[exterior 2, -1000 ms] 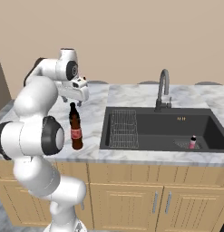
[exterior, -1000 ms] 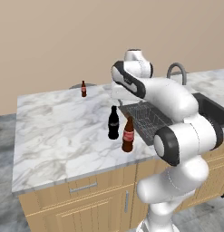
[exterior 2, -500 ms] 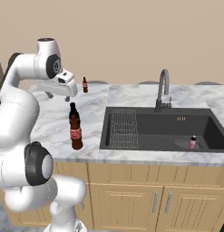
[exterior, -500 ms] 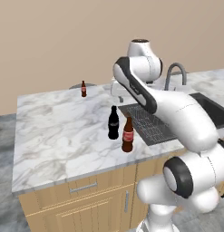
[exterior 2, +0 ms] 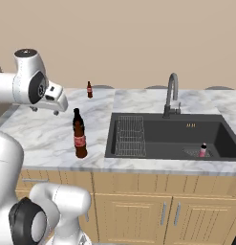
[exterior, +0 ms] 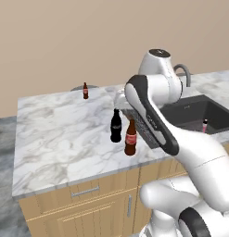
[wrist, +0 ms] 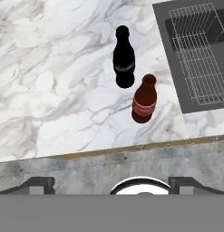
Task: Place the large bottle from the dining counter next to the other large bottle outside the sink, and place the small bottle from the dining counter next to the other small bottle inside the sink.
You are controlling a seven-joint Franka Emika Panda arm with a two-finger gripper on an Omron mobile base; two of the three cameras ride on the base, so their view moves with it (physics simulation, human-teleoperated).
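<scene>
Gripper (exterior 2: 44, 110) open wide, empty, raised above the floor in front of the marble dining counter (exterior: 55, 134), left of the 2 tall bottles. Large bottle (exterior: 130, 137) upright near the counter's front edge, just beside the other large bottle (exterior: 116, 126), both outside the sink (exterior 2: 186, 139), left of its wire rack. Small bottle (exterior: 85, 91) upright at the counter's far edge, well apart from the pair. Other small bottle (exterior 2: 203, 150) upright inside the basin, toward its right end.
</scene>
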